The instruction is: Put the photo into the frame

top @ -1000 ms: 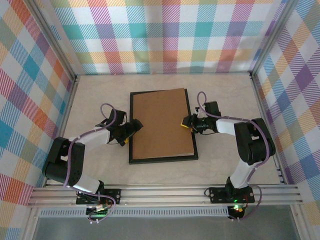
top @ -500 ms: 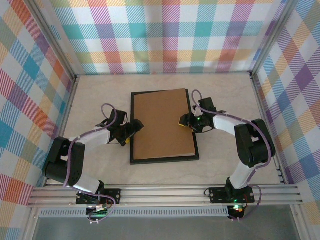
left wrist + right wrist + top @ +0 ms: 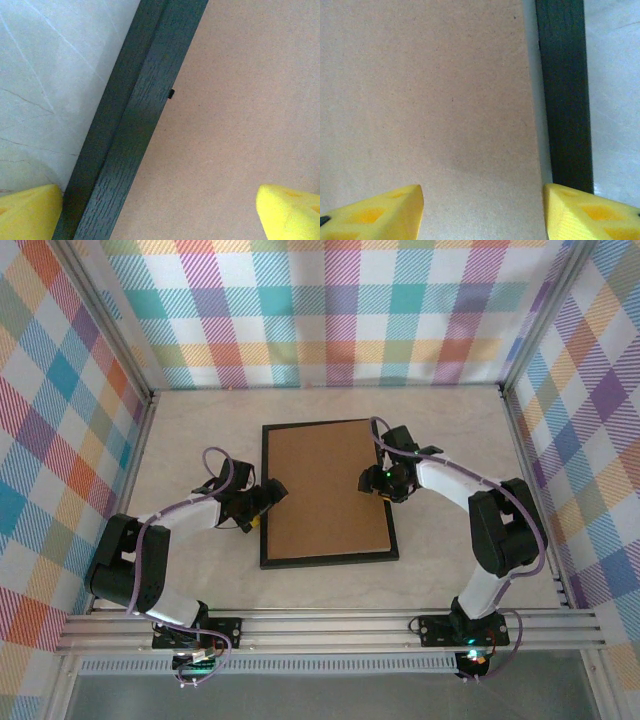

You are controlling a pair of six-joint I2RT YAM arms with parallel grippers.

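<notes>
Lying flat at the middle of the pale table point(image 3: 200, 430): the black frame point(image 3: 325, 560), portrait way, long sides running away from the arm bases. Filling its opening, a brown board point(image 3: 325, 488), slightly askew, with its thin pale side edge showing beside the right rail in the right wrist view. Low at the frame's left rail, about halfway along, the left claw point(image 3: 266, 494): spread wide, one yellow fingertip point(image 3: 30, 212) over the table outside the rail, the other over the board, nothing pinched between. Opposite, at the right side, the right claw point(image 3: 372, 480): spread as well, one fingertip above the board, the other above the right rail, gripping nothing. Contact with the surfaces below: cannot tell.
</notes>
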